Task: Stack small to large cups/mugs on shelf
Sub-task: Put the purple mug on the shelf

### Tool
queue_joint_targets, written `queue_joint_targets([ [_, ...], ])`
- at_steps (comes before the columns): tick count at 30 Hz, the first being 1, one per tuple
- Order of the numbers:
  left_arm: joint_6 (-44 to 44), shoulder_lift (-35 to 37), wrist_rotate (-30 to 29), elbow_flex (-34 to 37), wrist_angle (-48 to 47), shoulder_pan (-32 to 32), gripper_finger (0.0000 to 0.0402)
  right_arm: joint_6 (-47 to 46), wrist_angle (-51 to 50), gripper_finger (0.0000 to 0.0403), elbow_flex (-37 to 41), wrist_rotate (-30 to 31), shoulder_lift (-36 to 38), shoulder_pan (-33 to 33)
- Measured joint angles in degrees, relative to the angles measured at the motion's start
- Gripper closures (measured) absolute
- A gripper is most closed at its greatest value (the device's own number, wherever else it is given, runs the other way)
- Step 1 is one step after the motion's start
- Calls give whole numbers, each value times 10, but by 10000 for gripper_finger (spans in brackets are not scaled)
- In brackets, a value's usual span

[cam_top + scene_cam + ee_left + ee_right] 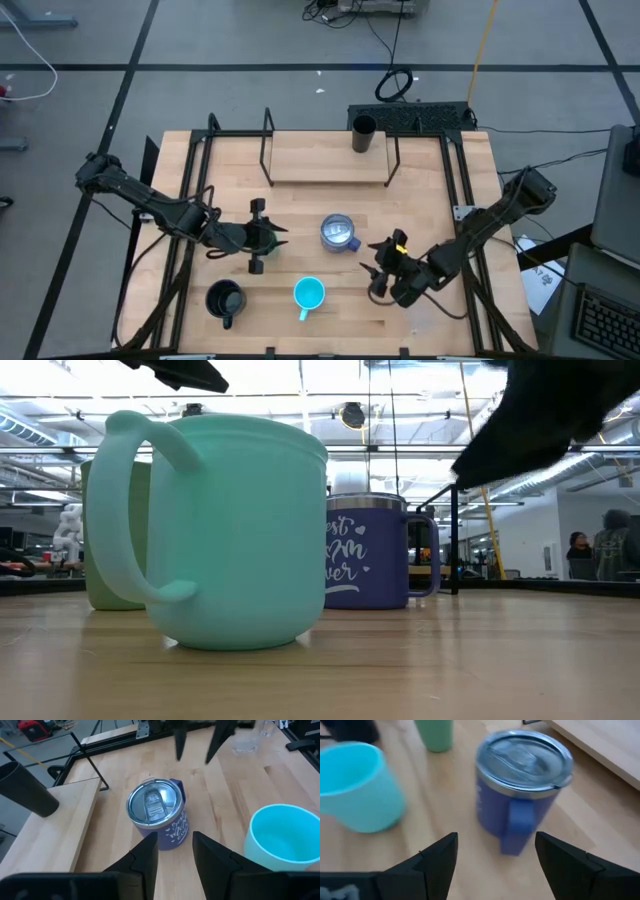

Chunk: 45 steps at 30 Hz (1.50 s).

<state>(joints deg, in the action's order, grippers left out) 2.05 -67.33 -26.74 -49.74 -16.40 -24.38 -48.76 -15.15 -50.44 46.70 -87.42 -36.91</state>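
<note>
High view: blue-purple mug (338, 233) between left tool (268, 238) and right tool (382, 268), both spread apart.

Dark tumbler (363, 134) upright on shelf (327, 160)

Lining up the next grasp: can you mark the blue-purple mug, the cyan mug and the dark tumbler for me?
blue-purple mug (339, 233): high view, on its clear lid.
cyan mug (309, 294): high view, on its open inside.
dark tumbler (363, 133): high view, on its side wall, where it stands on the shelf.
</note>
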Motion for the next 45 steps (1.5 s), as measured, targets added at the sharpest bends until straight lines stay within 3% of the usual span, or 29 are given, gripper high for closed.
queue_joint_targets([
  [9,-3,0,-2,0,0,0,277,61,153,145,97,13,0,65],
  [17,-9,0,-3,0,1,0,277,121,314,145,154,-48,0,91],
  [24,-9,0,-3,0,2,0,277,140,341,158,169,-48,0,107],
  [38,-11,0,-3,0,10,0,277,155,361,254,169,-51,-1,115],
  [45,-17,0,-3,0,24,0,277,180,418,246,169,-65,-39,131],
])
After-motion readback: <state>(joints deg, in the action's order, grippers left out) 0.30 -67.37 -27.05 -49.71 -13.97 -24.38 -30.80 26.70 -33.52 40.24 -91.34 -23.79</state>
